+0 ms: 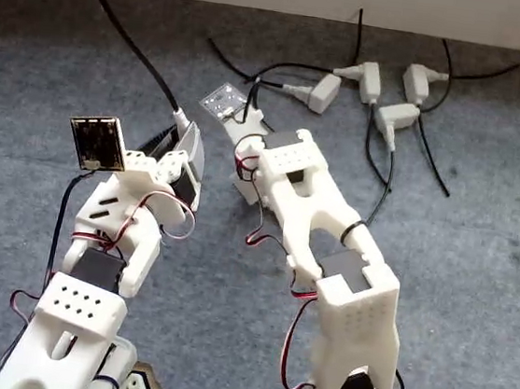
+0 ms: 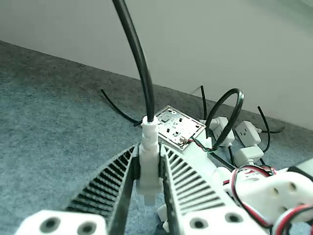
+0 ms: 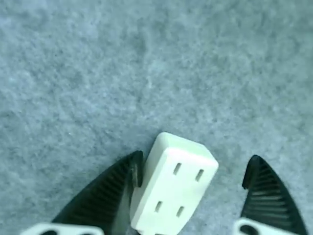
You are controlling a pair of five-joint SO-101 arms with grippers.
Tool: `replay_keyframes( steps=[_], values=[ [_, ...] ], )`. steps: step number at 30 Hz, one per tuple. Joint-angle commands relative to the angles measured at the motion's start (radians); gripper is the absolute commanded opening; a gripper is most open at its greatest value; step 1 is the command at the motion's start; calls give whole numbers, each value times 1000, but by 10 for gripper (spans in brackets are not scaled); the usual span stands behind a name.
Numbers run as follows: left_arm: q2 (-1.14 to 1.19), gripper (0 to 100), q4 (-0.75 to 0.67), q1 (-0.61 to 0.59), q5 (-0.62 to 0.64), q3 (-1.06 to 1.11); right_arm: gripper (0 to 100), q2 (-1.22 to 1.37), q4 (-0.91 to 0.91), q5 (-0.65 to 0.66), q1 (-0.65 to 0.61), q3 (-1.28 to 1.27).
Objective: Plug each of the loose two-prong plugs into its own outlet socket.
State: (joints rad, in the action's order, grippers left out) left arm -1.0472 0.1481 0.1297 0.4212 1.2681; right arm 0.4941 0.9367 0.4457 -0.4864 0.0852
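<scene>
Jaws of the left gripper are clamping tight on a white plug, left of centre in the high view, with its black cord running off toward the upper left. Right gripper is hanging wide open over the grey carpet; a white outlet socket is lying between its black fingers, touching one and apart from the other. More white plugs and sockets are lying clustered at the upper right of the high view.
</scene>
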Motion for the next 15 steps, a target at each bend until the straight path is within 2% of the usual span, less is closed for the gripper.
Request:
replay_keyframes(
  steps=[1, 3, 9, 15],
  values=[
    [1, 5, -26, -16, -8, -12, 317, -131, 1, -55, 94, 45],
    [1, 5, -37, -16, -9, -10, 317, -200, 1, -87, 142, 39],
    [4, 5, -215, -16, -11, 67, 317, -351, 84, -121, 223, 12],
    [4, 5, -250, -18, -11, 82, 317, -446, 176, -135, 200, 4]
  ],
)
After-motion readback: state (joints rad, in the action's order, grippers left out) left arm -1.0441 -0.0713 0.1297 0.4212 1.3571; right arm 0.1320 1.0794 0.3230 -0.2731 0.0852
